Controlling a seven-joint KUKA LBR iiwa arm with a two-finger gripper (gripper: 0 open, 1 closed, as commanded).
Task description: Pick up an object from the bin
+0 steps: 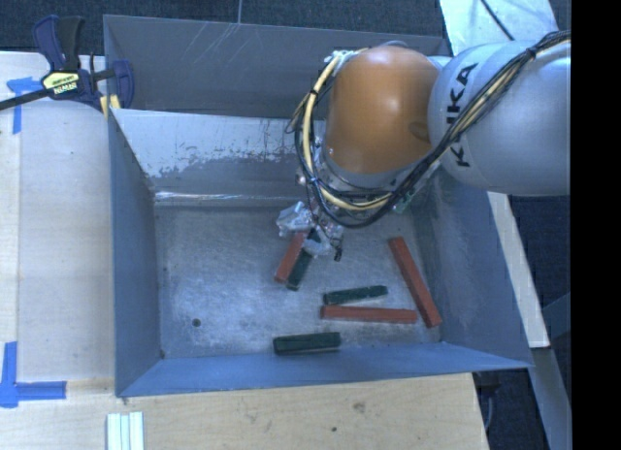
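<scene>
My gripper (310, 226) hangs under the arm's wrist over the middle of the bin, towards its back. Its lower end is at the upper ends of a short red-brown stick (287, 262) and a dark green stick (301, 269), which lie side by side, slanting down to the left. Whether it touches them I cannot tell. A second dark green stick (355, 295) lies just right of and below the pair.
A red-brown stick (369, 315) lies flat near the front. Another red-brown stick (414, 280) slants along the right wall, and a dark green stick (307, 343) rests against the front wall. The arm and its orange cover hang over the bin's back right.
</scene>
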